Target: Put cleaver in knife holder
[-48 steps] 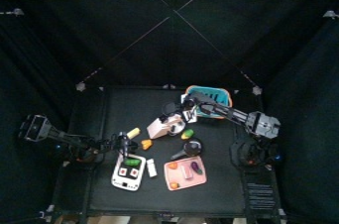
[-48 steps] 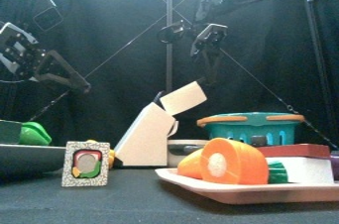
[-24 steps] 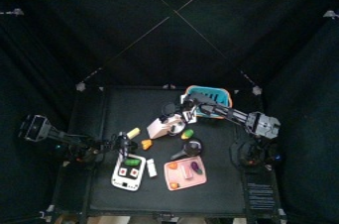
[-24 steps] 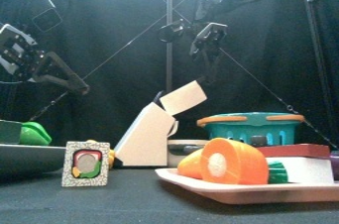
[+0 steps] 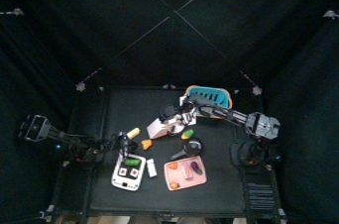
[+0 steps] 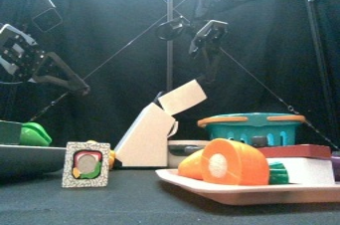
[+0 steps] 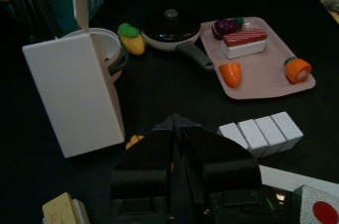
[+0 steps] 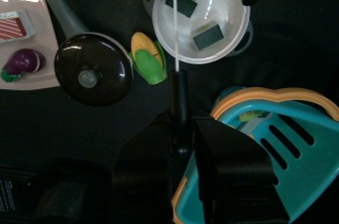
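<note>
Front view, from your left: the left arm point(image 6: 40, 55) hangs back at the table's side, and its wrist camera shows you the left gripper point(image 7: 172, 134) with jaws pressed together on nothing. At centre the knife holder point(image 6: 162, 124) leans, its long axis rising towards the right. Above it hangs the right gripper point(image 6: 206, 38); what it carries shows pale against the black curtain. Check the right wrist view: the jaws pinch the cleaver point(image 8: 173, 59), seen edge-on as a thin grey line running straight out from them, dark handle visible. Further right, the teal basket point(image 6: 253, 127) is partly hidden behind the pink tray point(image 6: 253, 187).
</note>
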